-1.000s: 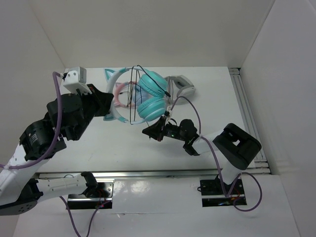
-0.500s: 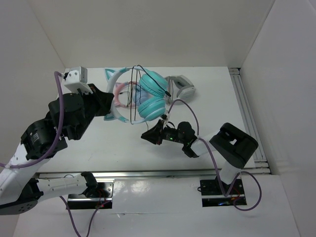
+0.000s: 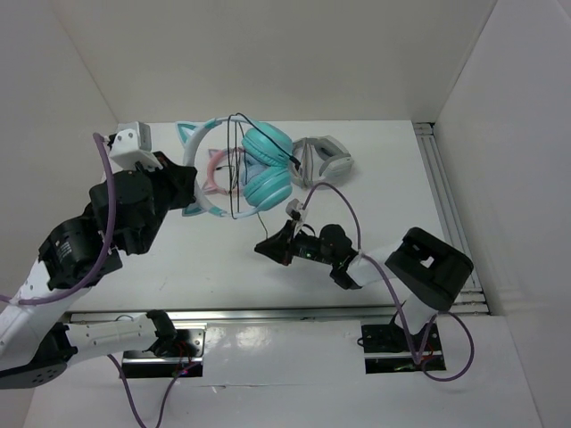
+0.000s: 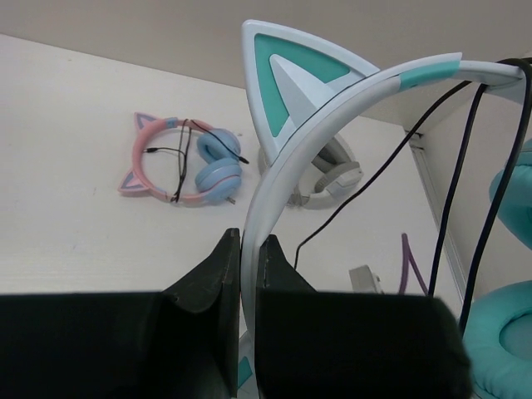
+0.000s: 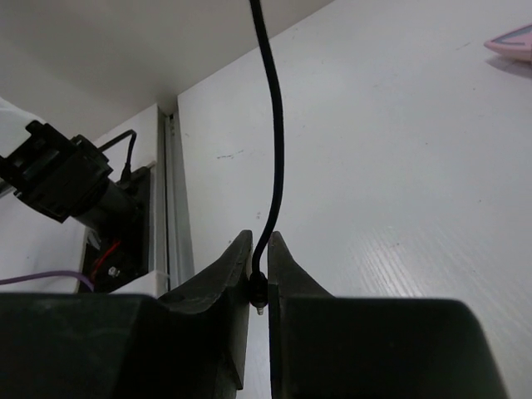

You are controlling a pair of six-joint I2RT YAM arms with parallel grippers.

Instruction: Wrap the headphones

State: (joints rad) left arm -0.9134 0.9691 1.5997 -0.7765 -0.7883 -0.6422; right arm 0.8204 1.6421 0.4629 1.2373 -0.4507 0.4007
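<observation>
The left claw [image 4: 248, 274] pinches the pale headband of the headphones [image 3: 268, 185], held above the bench [image 3: 393, 196] with the arch to the left and both cups to the right; the left wrist view crops the cups. The right claw [image 5: 258, 274] clamps the cable [image 5: 274, 150] end. Three headsets in all: the pink-and-blue pair [image 4: 179, 158], partly hidden from above, and the grey-and-white pair [image 4: 332, 170] lie behind.
</observation>
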